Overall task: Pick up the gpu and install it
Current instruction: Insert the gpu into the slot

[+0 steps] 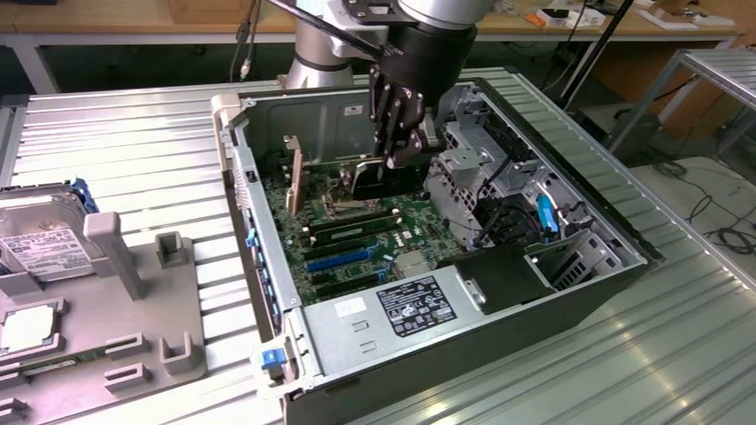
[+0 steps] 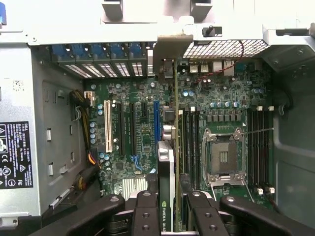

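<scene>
Gpu [image 1: 381, 181] [image 2: 165, 162]: green card with black cooler block, standing on its long edge inside the open computer case [image 1: 244, 190], high over the motherboard [image 1: 396, 221] [image 2: 140, 142]. In the wrist view it lies just beside the blue slot [image 2: 156, 123], metal end bracket [image 2: 170, 49] toward the vented rear wall. It is not seated.
Hand [image 1: 396, 155] [image 2: 170, 196]: black fingers [image 2: 145, 211] clenched on either face of the card, grasping it.
Power supply [image 1: 396, 310]: labelled, at the case's near end.
Hard drive [image 1: 42, 248]: in a grey fixture [image 1: 112, 252] on the ribbed metal desk [image 1: 119, 133], at the exterior view's left, well apart.
</scene>
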Action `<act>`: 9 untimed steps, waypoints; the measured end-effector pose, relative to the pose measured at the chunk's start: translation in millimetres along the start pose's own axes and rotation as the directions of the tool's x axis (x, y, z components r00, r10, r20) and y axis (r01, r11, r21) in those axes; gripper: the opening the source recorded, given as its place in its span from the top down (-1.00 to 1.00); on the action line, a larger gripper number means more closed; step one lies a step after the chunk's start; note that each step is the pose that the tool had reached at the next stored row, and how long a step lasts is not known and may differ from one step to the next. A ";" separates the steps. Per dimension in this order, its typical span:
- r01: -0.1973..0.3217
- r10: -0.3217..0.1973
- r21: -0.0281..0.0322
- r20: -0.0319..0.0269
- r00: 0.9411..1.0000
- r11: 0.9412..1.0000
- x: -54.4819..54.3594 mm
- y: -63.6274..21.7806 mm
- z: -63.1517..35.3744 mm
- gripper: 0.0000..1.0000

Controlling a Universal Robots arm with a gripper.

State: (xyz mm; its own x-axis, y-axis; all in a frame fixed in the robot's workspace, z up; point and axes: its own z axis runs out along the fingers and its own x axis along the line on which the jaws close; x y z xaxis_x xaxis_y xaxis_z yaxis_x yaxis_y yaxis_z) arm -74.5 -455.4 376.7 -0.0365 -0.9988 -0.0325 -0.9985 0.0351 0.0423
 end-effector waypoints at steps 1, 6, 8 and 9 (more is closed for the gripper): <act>0.000 0.000 0.000 0.000 1.000 1.000 0.0 0.0 0.0 0.47; 0.000 0.000 0.000 0.000 1.000 1.000 -0.1 0.0 0.1 0.47; 0.000 0.000 0.000 0.000 1.000 1.000 -0.2 0.0 0.0 0.47; 0.000 0.000 0.000 0.000 1.000 1.000 -0.2 0.0 0.0 0.47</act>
State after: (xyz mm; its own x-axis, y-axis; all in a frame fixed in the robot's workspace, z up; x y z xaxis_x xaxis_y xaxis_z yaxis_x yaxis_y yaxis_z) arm -74.5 -455.3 376.7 -0.0365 -0.9988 -0.0325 -0.9985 0.0351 0.0422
